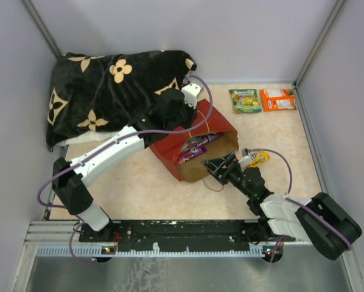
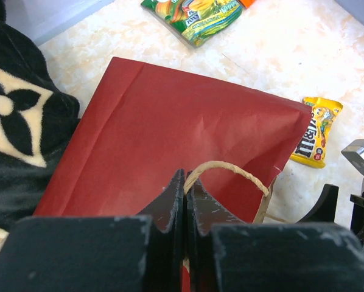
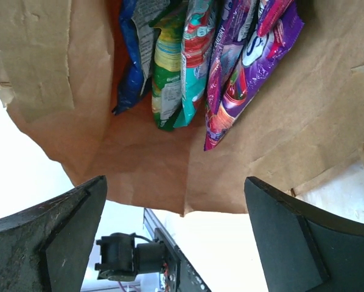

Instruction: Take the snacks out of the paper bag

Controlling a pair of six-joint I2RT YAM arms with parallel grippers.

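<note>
The paper bag [image 1: 170, 152] lies on its side at the middle of the worktop [image 1: 139, 182], red outside, with its mouth turned toward the near right. From overhead, several purple and pink-red packets are seen in the mouth.

The right wrist view looks straight in. It shows the brown lining and several packets crowded together:
- a blue packet [image 3: 130, 55] at one side
- a green and teal packet [image 3: 170, 73] in the middle
- a purple packet [image 3: 243, 67] at the other side

Their print cannot be read with certainty. The right end effector [image 3: 175, 182] is held at the mouth with its fingers wide apart and nothing between them.

The left wrist view shows what is masked by the arm overhead. The left end effector [image 2: 185, 194] has its fingers together, clamped on the bag's cord handle [image 2: 231, 167], which loops out from between the tips.

Three packets are recorded outside the bag. A yellow pack [image 2: 316, 134] lies on the worktop just right of the mouth, and "m&m's" lettering is read on it in the left wrist view. A green packet [image 1: 246, 100] and an orange packet [image 1: 277, 99] lie side by side at the far right, well apart from the bag. Their labels are too small to read.

A black flower-patterned pillow [image 1: 115, 91] lies at the far left, just beside the bag.
</note>
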